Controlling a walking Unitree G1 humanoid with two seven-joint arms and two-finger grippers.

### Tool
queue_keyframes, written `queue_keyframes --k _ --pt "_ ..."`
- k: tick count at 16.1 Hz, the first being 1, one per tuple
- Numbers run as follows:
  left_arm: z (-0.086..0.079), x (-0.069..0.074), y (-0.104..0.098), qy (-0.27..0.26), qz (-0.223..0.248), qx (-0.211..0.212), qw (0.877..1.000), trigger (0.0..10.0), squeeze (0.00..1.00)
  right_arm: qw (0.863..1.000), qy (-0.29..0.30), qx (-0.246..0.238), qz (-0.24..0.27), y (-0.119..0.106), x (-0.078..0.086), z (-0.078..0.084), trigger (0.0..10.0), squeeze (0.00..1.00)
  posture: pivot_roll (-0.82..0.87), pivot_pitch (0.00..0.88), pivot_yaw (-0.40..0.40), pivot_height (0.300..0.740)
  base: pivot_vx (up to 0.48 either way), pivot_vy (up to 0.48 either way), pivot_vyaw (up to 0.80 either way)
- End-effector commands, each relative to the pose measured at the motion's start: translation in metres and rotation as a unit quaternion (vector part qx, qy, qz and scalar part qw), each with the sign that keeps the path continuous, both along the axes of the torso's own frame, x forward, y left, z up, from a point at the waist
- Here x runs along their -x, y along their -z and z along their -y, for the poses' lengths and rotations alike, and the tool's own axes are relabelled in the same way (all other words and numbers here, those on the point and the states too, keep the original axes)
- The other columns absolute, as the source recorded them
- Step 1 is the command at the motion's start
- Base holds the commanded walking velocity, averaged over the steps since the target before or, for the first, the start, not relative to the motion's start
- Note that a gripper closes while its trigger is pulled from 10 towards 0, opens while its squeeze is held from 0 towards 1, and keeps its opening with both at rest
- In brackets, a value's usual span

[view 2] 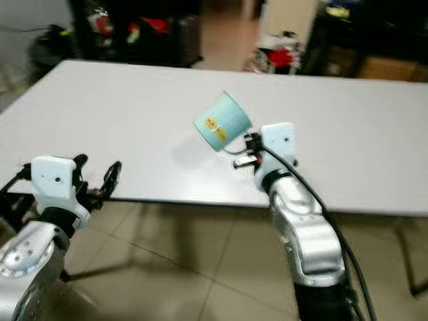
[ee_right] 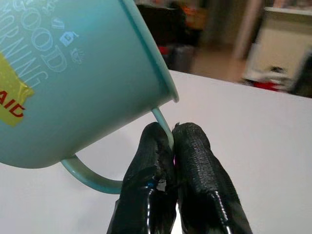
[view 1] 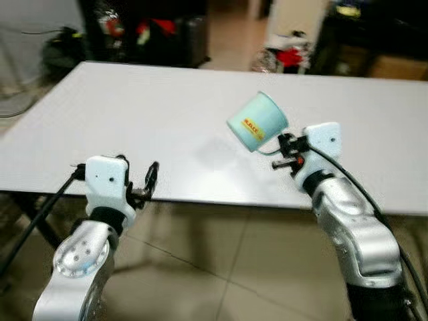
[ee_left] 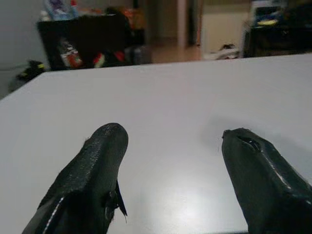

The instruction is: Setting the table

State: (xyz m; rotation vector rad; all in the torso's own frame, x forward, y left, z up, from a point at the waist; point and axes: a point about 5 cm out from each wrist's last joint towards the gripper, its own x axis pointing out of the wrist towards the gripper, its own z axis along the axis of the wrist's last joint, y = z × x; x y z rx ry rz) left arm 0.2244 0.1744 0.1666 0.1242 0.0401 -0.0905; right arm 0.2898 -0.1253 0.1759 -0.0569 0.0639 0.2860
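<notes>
From the left eye, the right pincer (view 1: 286,152) holds a pale blue mug (view 1: 258,121) by its thin handle, lifted above the white counter (view 1: 134,114) near its front edge; the mug tips steeply, base toward the robot's left and rim toward the pincer; the left pincer (view 1: 144,182) hangs just off the counter's front edge, fingers spread, carrying nothing.

From the right eye, the same: the mug's shadow lies on the counter beneath it, so it is not yet set down.

From the left wrist, two black fingers (ee_left: 92,170) stand apart over bare counter.

From the right wrist, the fingers (ee_right: 195,170) are clenched on the handle (ee_right: 163,126) just below the rim; the purchase looks slim, so the mug may swivel or slip out; lowered at this tilt, it would likely land on its side and roll.
</notes>
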Motion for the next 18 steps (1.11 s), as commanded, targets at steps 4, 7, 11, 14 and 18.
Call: queue_keyframes --k 4,7,11,14,18 --pt "0.003 -0.003 -0.004 0.009 0.009 0.001 1.0 10.0 0.0 0.999 -0.02 0.004 0.031 -0.01 -0.011 -0.006 10.0 0.0 -0.03 0.0 -0.049 0.74 0.349 0.0 0.0" --pt "-0.005 0.0 -0.004 -0.003 0.013 -0.007 1.0 10.0 0.0 0.999 -0.032 0.006 0.035 -0.006 -0.012 -0.013 10.0 0.0 -0.01 0.0 -0.057 0.74 0.352 0.0 0.0" --pt "-0.009 0.001 -0.004 -0.007 0.015 -0.014 1.0 10.0 0.0 0.999 -0.041 -0.002 0.036 -0.003 -0.016 -0.018 10.0 0.0 0.01 0.0 -0.069 0.74 0.356 0.0 0.0" --pt "-0.011 0.005 -0.003 -0.014 0.014 -0.017 1.0 10.0 0.0 0.997 -0.057 0.02 0.042 0.004 -0.022 -0.024 10.0 0.0 0.04 0.0 -0.088 0.74 0.348 0.0 0.0" --pt "-0.016 0.004 -0.004 -0.028 0.012 -0.035 0.999 10.0 0.0 0.987 -0.064 0.114 0.094 0.005 -0.031 -0.029 10.0 0.0 0.04 0.0 -0.074 0.74 0.071 0.0 0.0"
